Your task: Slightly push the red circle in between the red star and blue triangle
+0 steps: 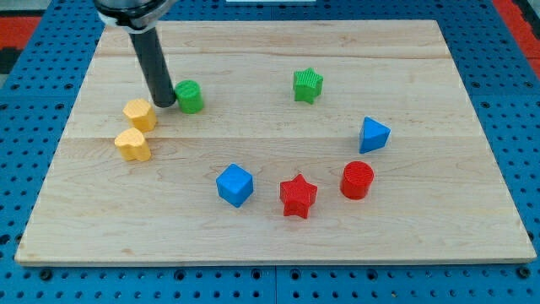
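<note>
The rod comes down from the view's top left, and my tip rests on the wooden board in the narrow gap between the green cylinder and the upper yellow hexagonal block. It sits just beside the green cylinder, perhaps touching it; I cannot tell for certain. There are no jaws here to be apart or together, only the plain rod end, and it grips nothing.

The red circle, a short red cylinder, lies far off toward the view's lower right, well apart from the tip. It stands between the red star, which is just beside it on the view's left and slightly lower, and the blue triangle, which is near it above and a little to the right. None of the three touches another.

A blue cube sits left of the red star. A green star lies near the view's top, above the blue triangle and to its left. A yellow heart-shaped block lies just below the yellow hexagonal one.
</note>
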